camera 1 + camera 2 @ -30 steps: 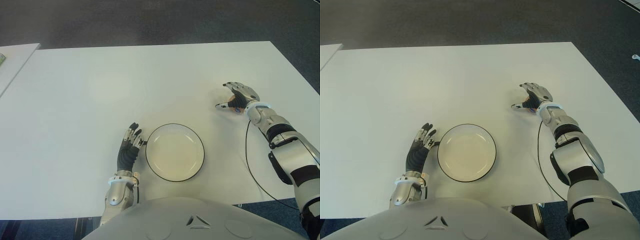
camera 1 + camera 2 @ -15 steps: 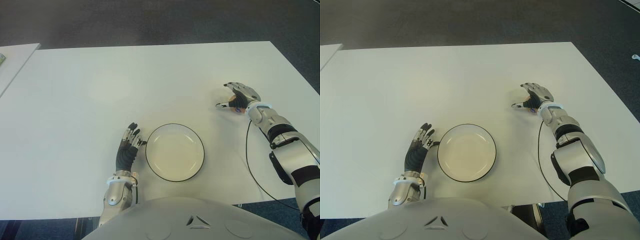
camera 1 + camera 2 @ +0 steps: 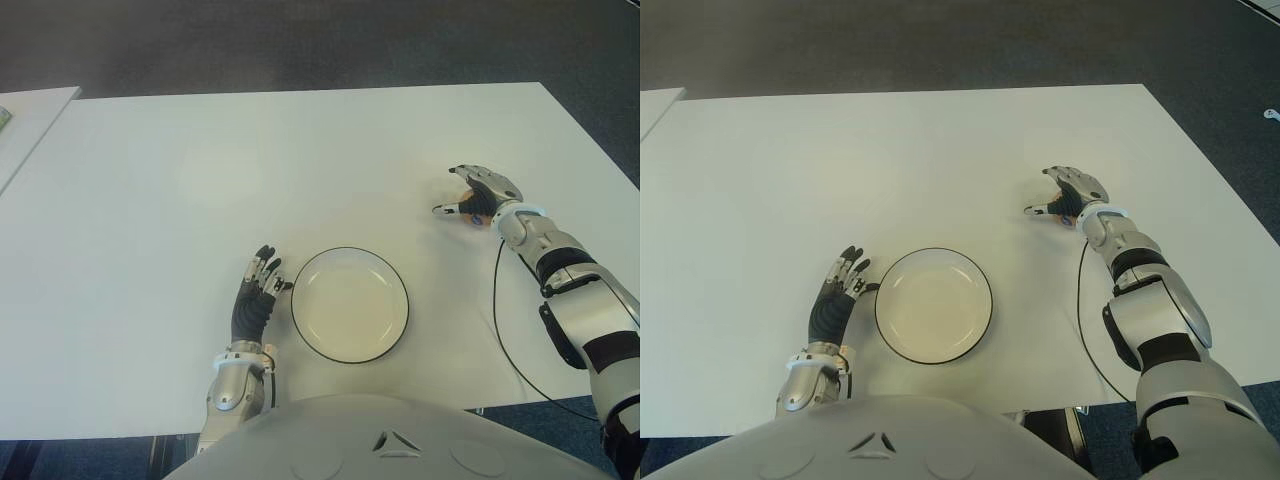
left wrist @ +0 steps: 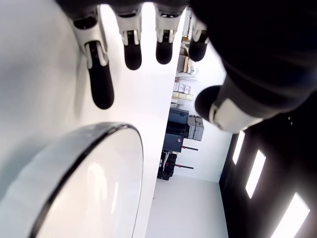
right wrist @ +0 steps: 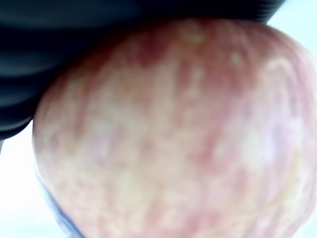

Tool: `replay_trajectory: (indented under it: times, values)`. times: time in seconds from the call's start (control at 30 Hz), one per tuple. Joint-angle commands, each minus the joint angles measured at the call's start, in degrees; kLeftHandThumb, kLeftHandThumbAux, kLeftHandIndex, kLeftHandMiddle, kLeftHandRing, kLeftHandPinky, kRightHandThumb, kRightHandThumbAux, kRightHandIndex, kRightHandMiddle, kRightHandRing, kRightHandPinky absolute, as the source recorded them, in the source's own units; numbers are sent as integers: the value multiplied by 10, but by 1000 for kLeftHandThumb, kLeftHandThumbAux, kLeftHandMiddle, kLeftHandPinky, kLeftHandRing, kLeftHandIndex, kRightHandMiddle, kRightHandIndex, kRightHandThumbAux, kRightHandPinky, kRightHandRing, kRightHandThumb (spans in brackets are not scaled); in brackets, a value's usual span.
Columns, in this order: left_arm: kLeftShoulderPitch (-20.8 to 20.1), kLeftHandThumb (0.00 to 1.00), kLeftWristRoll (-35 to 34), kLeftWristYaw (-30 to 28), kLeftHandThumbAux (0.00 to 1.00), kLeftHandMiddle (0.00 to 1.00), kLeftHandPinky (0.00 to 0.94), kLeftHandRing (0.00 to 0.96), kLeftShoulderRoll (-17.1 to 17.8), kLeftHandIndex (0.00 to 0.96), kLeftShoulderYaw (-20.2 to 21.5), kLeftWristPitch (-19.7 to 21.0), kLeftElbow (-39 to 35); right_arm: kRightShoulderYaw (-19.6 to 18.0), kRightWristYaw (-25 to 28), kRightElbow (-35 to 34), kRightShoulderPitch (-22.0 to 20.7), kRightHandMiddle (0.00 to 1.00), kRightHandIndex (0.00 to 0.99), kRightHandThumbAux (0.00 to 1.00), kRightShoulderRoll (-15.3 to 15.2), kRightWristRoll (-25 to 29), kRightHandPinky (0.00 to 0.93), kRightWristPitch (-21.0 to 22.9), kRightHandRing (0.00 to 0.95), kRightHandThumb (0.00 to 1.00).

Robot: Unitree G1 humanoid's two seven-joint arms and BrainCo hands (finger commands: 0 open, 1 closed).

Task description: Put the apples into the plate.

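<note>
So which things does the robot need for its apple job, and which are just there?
Needed:
- red-and-yellow streaked apple, under the right hand
- round white plate with a black rim

Just there:
- white table
- thin black cable
- left hand, open beside the plate

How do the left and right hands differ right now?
Load: the right hand is over an apple, which fills its wrist view; the left hand holds nothing.
Pose: both hands' fingers are extended.
Place: the left hand is at the plate's left rim; the right hand is well off to the plate's right, farther up the table.
Shared: both are over the same white table.
</note>
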Motion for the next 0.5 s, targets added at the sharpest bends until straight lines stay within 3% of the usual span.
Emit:
replay_trajectory:
  times: [0.03, 0.3, 0.5]
  values:
    - [9, 224, -2, -3, 628, 93, 154, 126, 2, 12, 5, 21, 17, 9, 13, 18, 34, 6, 0, 410, -3, -8, 123, 8, 33, 341]
    - [12, 231, -5, -4, 622, 84, 137, 116, 2, 7, 7, 22, 13, 18, 6, 17, 36, 6, 0, 408, -9, -15, 107, 4, 32, 370]
    - [13, 231, -6, -6, 624, 89, 161, 125, 6, 8, 10, 24, 11, 22, 5, 19, 39, 43, 24, 414, -16, -13, 162, 5, 73, 419]
